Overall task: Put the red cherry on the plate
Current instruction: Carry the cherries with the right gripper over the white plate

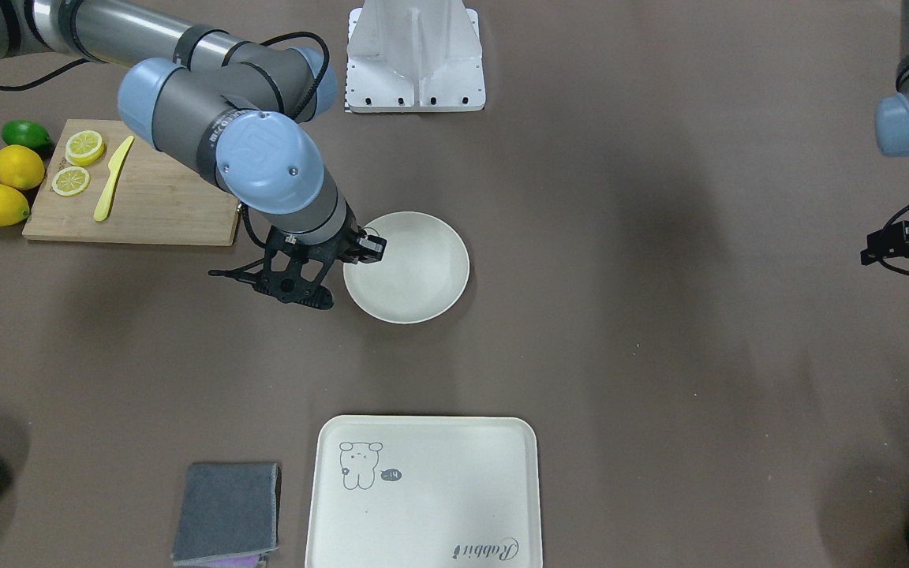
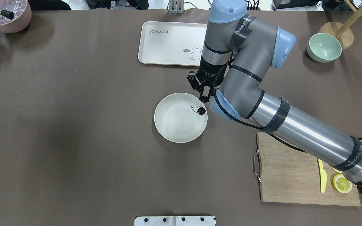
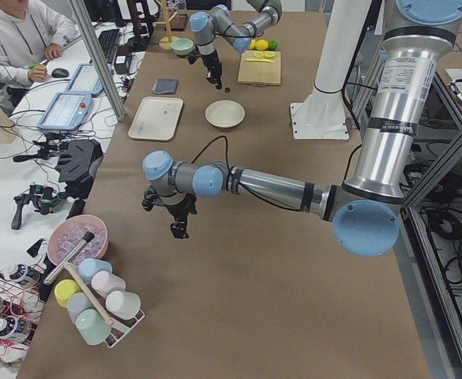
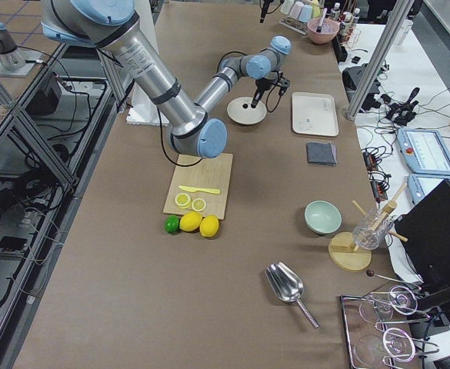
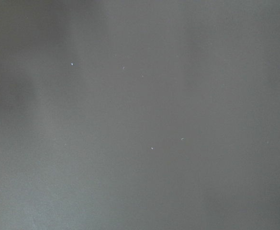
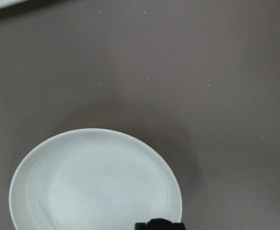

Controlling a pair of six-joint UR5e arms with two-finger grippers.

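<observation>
Nearest the robot, a bamboo cutting board (image 2: pixel 287 175) carries a yellow knife (image 2: pixel 322 175) and a lemon slice (image 2: pixel 342 183); the right arm passes over it, forearm stretched forward and inward, wrist joints stacked above the tool, which points straight down. The right gripper (image 2: pixel 204 99) stands over the plate (image 2: pixel 174 125) at its rim on the robot's right side, fingers drawn together on a thin stem; the red cherry (image 2: pixel 201 111) dangles just below them, over the plate's inside, apparently clear of its floor. Beyond lies the cream Rabbit tray (image 2: pixel 168 44), apart from the plate. The left gripper (image 1: pixel 884 248) hangs over bare mat at the table's left end; it is empty, but whether it is open or closed cannot be determined.
</observation>
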